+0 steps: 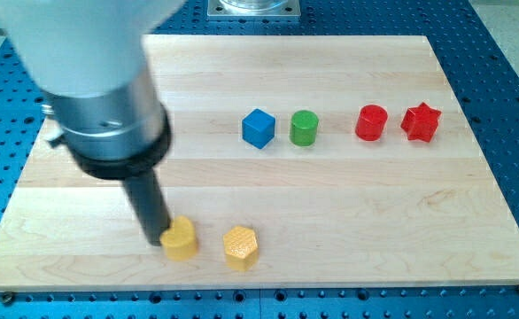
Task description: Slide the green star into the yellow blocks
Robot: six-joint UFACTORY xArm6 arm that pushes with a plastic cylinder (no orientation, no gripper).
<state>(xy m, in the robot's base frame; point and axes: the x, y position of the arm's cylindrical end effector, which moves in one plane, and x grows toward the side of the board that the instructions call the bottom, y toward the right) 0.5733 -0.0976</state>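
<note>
Two yellow blocks, a yellow hexagon [241, 246] and another yellow block [180, 238], are sitting nearest on the worktop [348, 213]. My tip [156, 239] is touching the latter at its 9 o'clock. No jaws are fitted, only a rod.

From my seat the counter [348, 204] reads as pale blond wood with faint lengthwise grain bands; around it the base plate [516, 53] is bright blue, dotted with a regular grid of small holes; the cube [258, 128] is blue; the cylinder [304, 128] beside it is green; the next cylinder [371, 122] is red, and the star [421, 122] is red too; both low blocks, one [180, 238] and the hexagon [240, 246], are yellow; my tip [151, 237] is dark, almost black, under a grey metal collar and white housing.
</note>
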